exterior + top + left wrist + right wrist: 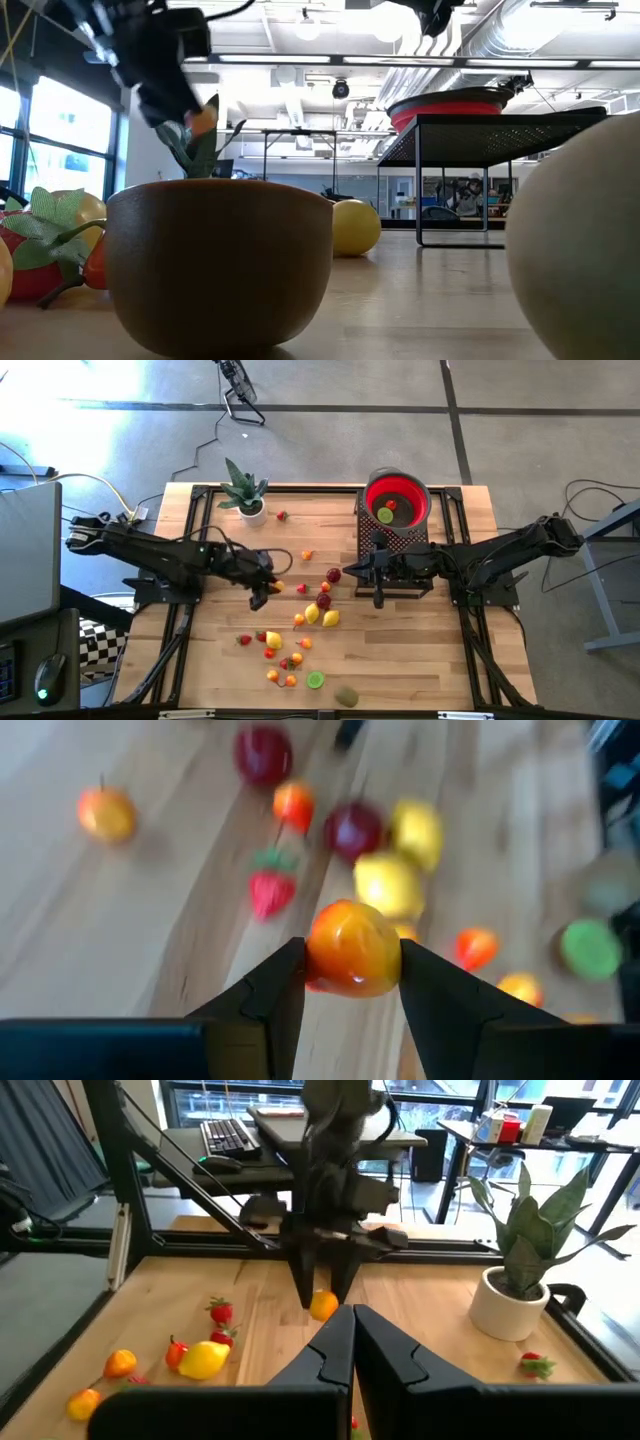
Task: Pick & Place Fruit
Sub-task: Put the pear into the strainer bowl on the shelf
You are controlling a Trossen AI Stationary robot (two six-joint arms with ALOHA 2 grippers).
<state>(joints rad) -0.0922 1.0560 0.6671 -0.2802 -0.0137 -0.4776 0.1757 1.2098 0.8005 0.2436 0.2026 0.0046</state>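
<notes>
Fruit (300, 630) is scattered over the middle and near part of the wooden table (430, 660), seen from above: a yellow lemon-like pair (321, 616) near the centre, dark red pieces (331, 576) just beyond them, small red and orange pieces toward the near edge, a cut green lime (315, 680) and a brownish round piece (346, 696) nearest the edge. A single strawberry (282, 515) lies apart, just beside the potted plant (244, 491) at the far left of the table.

One orange fruit (352, 948) is clamped between the two dark fingers (262, 995) of the left gripper (270, 590), which is held above the table to the left of the main scatter. The same orange fruit (322, 1305) is seen from the right wrist view, pinched at the tips of the left gripper and lifted clear of the wood. In the low view the left gripper (190, 122) is seen high up with the orange piece at its tip.

The right gripper (352, 573) is held over the middle of the table, just to the left of the black wire stand (398, 550), with its fingers (330, 1350) pressed together and nothing between them.

A red bowl (397, 498) is set on the stand at the far right of the table; a green piece (385, 515) and a small red piece (391, 505) lie inside it.
</notes>
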